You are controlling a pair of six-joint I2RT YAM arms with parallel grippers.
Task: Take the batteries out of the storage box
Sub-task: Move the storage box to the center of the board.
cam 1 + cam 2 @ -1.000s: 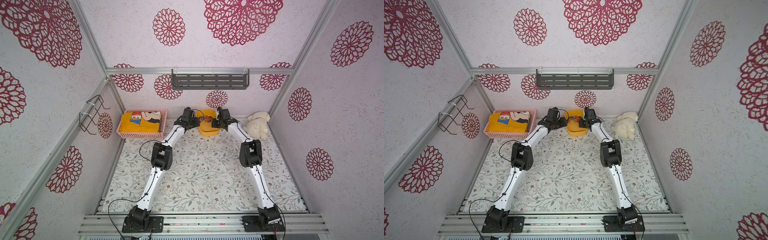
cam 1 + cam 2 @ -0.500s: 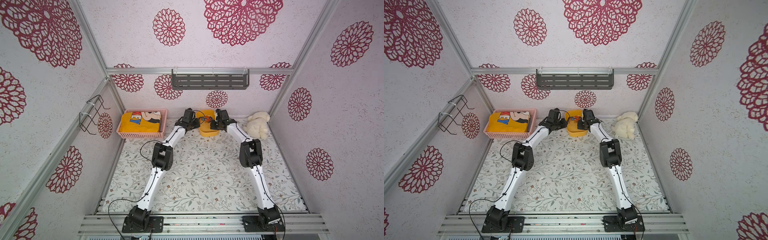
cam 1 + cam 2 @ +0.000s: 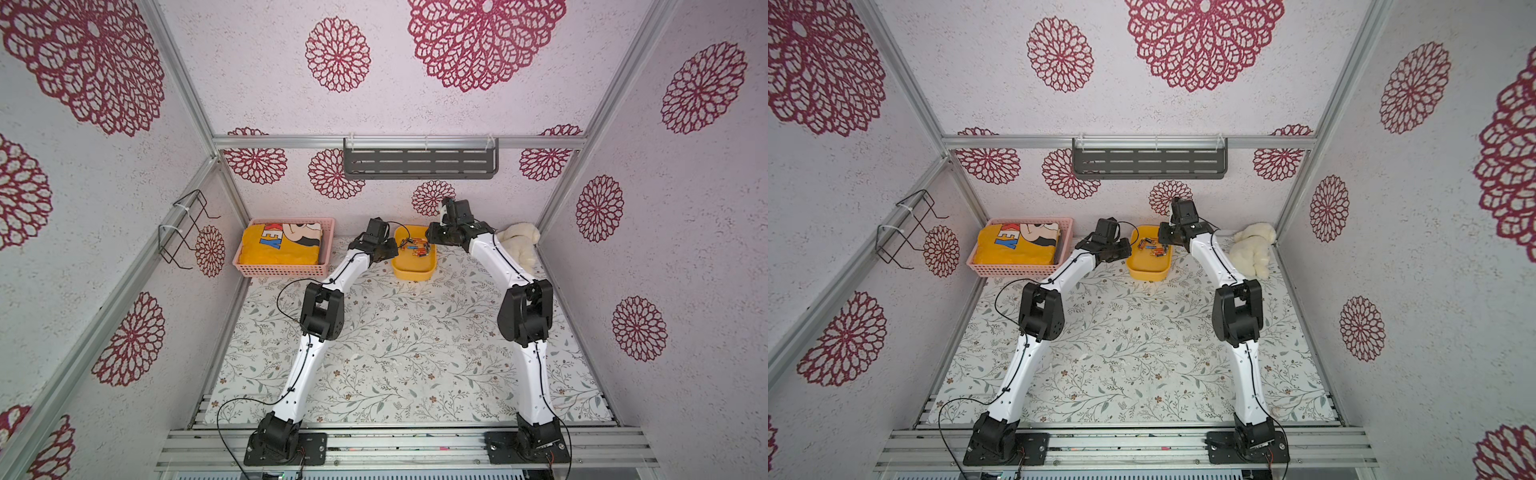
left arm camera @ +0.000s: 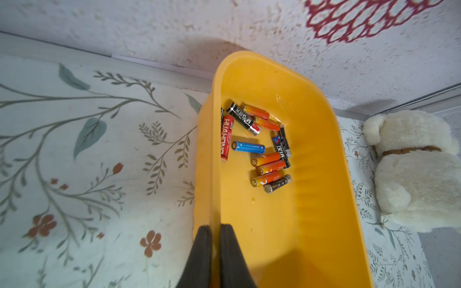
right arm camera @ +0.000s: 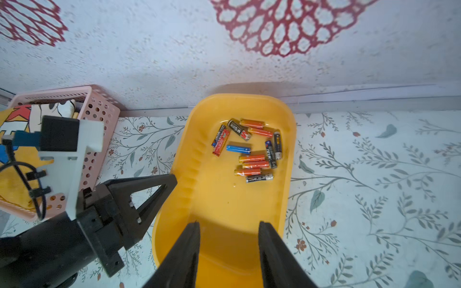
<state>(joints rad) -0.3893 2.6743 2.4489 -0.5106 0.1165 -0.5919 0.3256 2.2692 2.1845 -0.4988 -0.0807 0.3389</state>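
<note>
The storage box [image 3: 413,269] is a shallow yellow-orange tray at the back of the table, seen in both top views [image 3: 1148,272]. The batteries [image 4: 259,147], several orange, black, red and one blue, lie loose near its far end [image 5: 249,152]. My left gripper [image 4: 215,227] is shut on the box's left side wall [image 4: 207,149], one finger inside and one outside. My right gripper [image 5: 228,224] is open over the box's near right part, with nothing between its fingers. The left gripper [image 5: 173,180] also shows in the right wrist view.
A pink lattice basket [image 3: 286,270] with yellow cloth stands left of the box. A white plush toy [image 3: 519,245] lies at the back right. A grey shelf [image 3: 419,160] hangs on the back wall, a wire rack [image 3: 187,228] on the left wall.
The left jaws have closed on the box's wall. The right jaws have opened and the right wrist has lifted a little.
</note>
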